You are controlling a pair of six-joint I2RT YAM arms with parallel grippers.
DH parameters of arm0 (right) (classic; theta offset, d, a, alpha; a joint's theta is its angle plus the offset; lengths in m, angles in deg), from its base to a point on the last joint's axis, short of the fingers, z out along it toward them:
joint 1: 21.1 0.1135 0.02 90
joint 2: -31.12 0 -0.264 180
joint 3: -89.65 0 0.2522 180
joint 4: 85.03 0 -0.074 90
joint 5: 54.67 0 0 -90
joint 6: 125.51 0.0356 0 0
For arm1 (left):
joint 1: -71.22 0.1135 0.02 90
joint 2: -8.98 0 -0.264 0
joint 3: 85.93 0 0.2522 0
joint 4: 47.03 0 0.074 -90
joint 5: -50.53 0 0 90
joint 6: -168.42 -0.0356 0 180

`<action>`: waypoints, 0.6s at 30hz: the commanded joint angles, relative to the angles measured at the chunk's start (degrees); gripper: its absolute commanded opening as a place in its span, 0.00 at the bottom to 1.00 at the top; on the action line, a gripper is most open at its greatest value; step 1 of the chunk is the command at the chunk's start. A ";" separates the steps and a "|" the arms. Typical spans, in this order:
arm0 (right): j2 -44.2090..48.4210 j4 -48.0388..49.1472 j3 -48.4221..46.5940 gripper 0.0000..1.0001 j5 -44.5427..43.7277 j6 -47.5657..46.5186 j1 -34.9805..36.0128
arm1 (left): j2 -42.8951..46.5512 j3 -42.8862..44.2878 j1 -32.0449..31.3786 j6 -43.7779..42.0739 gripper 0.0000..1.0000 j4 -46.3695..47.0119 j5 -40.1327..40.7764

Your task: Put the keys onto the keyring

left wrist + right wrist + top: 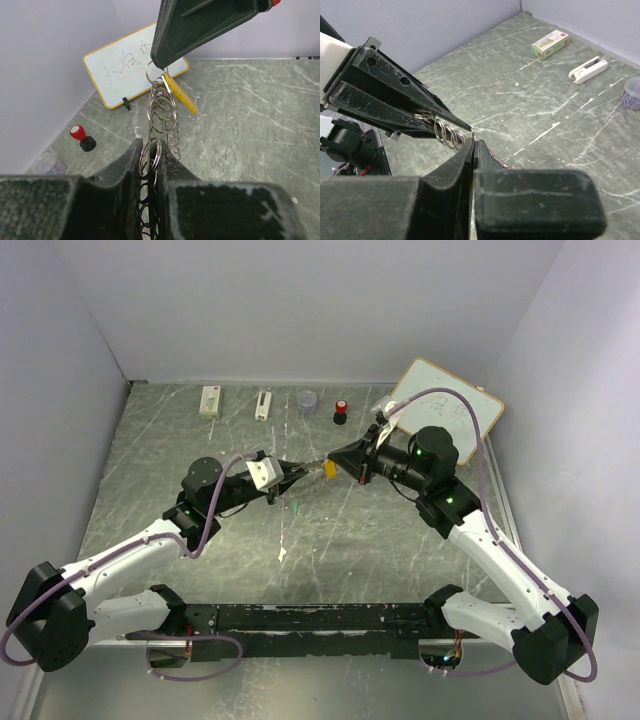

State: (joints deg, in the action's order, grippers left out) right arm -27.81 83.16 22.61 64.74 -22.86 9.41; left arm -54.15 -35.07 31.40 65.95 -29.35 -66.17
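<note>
The keyring (161, 111) is a metal ring crowded with small silvery rings, seen edge-on above the table. My left gripper (150, 153) is shut on its near part. From the other side, my right gripper (159, 64) is shut on the yellow-orange key (180, 95) at its top ring, tip against the keyring's far end. From above, the left gripper (303, 474) and right gripper (338, 461) meet tip to tip mid-table with the yellow key (330, 470) between them. The green key (296, 507) shows just below the left gripper. The right wrist view shows the small rings (445, 133) between both grippers.
A whiteboard (447, 405) leans in the back right corner. Along the back stand a red-topped black knob (341, 411), a small grey cup (307, 401), a white stapler-like piece (263, 405) and a small box (210, 401). Walls close in on three sides.
</note>
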 commanded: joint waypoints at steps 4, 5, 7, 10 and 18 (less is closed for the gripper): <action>0.31 -1.74 -1.48 0.00 -0.38 -0.17 0.26 | 0.81 0.40 -0.52 -2.65 0.07 4.48 0.14; 0.27 -1.84 -1.48 0.00 -0.52 -0.21 0.26 | 0.82 0.30 -0.47 -2.65 0.07 4.65 0.23; 0.23 -2.08 -1.48 0.00 -0.88 -0.13 0.30 | 0.89 0.17 -0.55 -2.81 0.07 4.76 0.19; 0.36 -2.35 -1.39 0.00 -1.77 0.00 0.29 | 0.99 0.09 -0.54 -3.08 0.07 4.85 0.46; 0.73 -3.22 -1.30 0.00 -3.84 0.13 0.26 | 1.59 -0.49 -0.59 -3.10 0.07 5.54 1.08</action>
State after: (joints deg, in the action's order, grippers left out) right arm -27.81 80.89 22.52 62.55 -22.84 9.41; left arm -54.13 -35.24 31.25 63.81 -28.65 -65.49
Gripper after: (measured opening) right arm 0.005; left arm 0.228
